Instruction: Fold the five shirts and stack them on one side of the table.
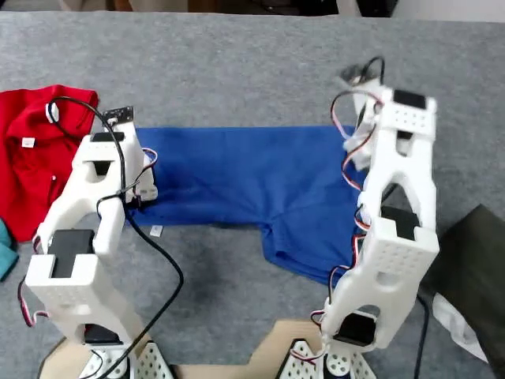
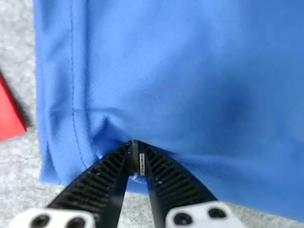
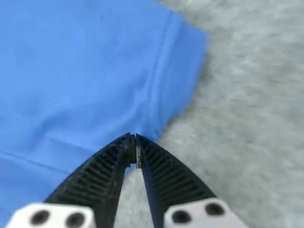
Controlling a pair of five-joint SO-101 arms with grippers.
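A blue shirt point(image 1: 252, 181) lies spread flat across the middle of the grey table, one sleeve hanging toward the front. My left gripper point(image 2: 135, 153) is shut on the blue shirt point(image 2: 190, 71) at its hemmed edge, at the shirt's left end point(image 1: 146, 192) in the high view. The fabric puckers where it is pinched. My right gripper point(image 3: 133, 145) is shut on the blue shirt point(image 3: 71, 71) at its right-hand edge, close to a stitched corner. From above, the right arm point(image 1: 394, 205) covers that grip.
A crumpled red shirt point(image 1: 35, 150) lies at the far left, and its corner point(image 2: 9, 118) shows beside the blue one. A teal cloth point(image 1: 4, 249) peeks in at the left edge. A dark shirt point(image 1: 473, 268) and something white point(image 1: 454, 316) lie at the right.
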